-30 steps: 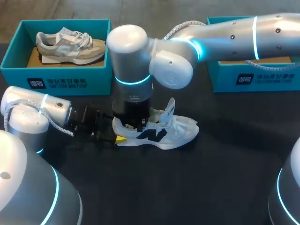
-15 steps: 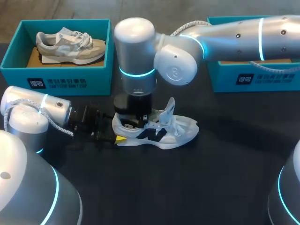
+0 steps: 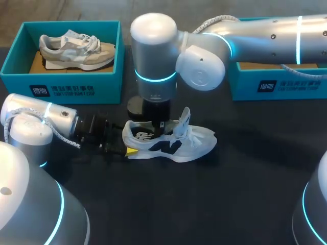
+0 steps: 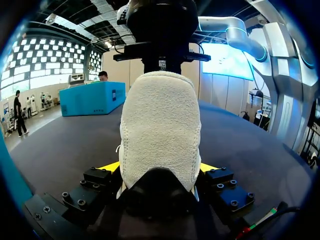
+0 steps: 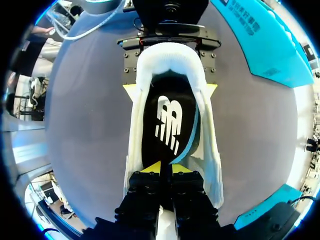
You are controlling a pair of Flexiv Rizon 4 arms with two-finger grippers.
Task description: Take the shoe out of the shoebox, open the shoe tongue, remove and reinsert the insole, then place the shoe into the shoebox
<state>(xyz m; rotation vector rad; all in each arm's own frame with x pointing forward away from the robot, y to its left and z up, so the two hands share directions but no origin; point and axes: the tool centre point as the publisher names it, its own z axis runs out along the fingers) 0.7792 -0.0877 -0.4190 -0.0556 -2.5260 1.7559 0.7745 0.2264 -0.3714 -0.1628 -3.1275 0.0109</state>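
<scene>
A white shoe with a dark side logo lies on the black table, toe to the right, its tongue standing up. My left gripper comes in low from the left. Its yellow fingertips press both sides of the fuzzy white heel. My right gripper hangs straight down over the shoe's opening. In the right wrist view the right gripper is shut on the front part of the black insole. The insole bears a white logo, and its teal edge is lifted along one side.
A teal shoebox at the back left holds a beige shoe. A second teal box stands at the back right, under my right arm. Bare black table lies in front of the white shoe.
My right arm has risen out of the shoe's opening and shifted a little to the right, uncovering the insole's logo. The left gripper and the shoe have stayed put.
</scene>
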